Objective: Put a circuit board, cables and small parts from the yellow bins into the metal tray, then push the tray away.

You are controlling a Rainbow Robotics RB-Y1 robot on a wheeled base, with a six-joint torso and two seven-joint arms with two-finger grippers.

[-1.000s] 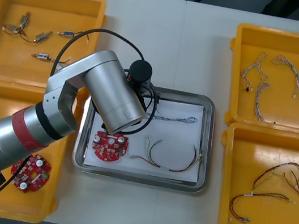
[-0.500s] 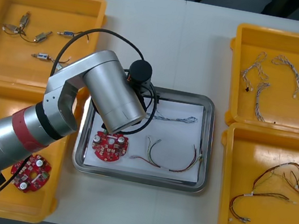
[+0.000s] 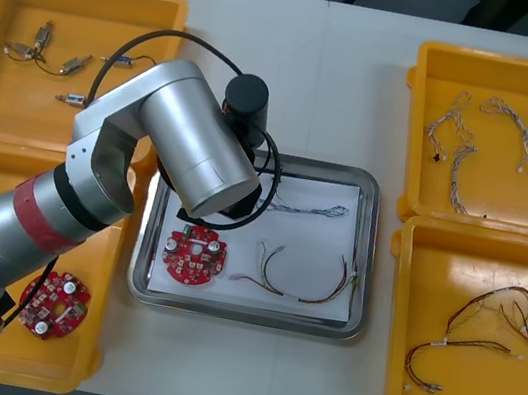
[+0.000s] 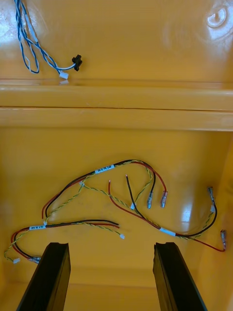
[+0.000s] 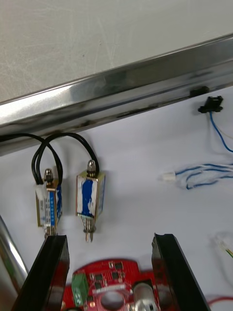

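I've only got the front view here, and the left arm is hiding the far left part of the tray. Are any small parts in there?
Observer: Yes. In the left wrist view, two small metal parts lie side by side on the white inside of the tray, joined by a black cable.
Operator: Is the left gripper holding anything?
Observer: No. The left gripper is open above the tray, with the parts just beyond its fingertips and the circuit board under it.
Operator: And the right one?
Observer: The right gripper is open too, over the red and yellow cables in the near right bin.
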